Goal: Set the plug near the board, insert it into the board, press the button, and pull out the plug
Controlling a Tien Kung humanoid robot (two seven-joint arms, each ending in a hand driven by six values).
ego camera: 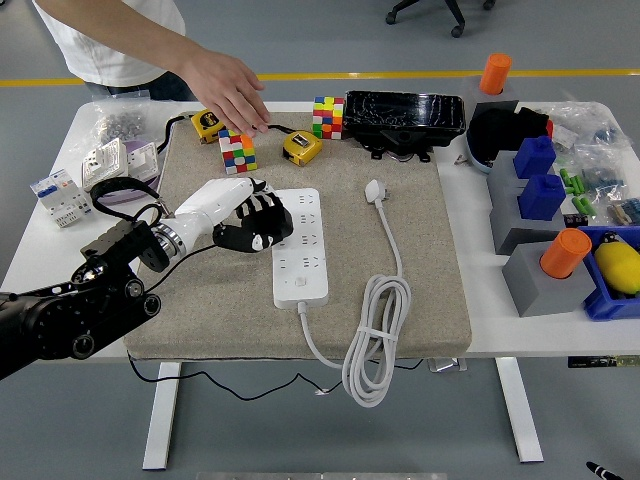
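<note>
A white power strip lies lengthwise in the middle of the grey mat. Its white plug rests on the mat to the right of the strip, and the cord runs down to a tied coil near the front edge. My left hand, black fingers on a white wrist, reaches in from the left; its curled fingers hover at the strip's left edge and hold the end of a black cable. The right arm is out of view.
A person at the far side stretches a hand over a Rubik's cube near two yellow tape measures. A second cube and a black tray sit behind. Blue and grey blocks with orange cylinders crowd the right.
</note>
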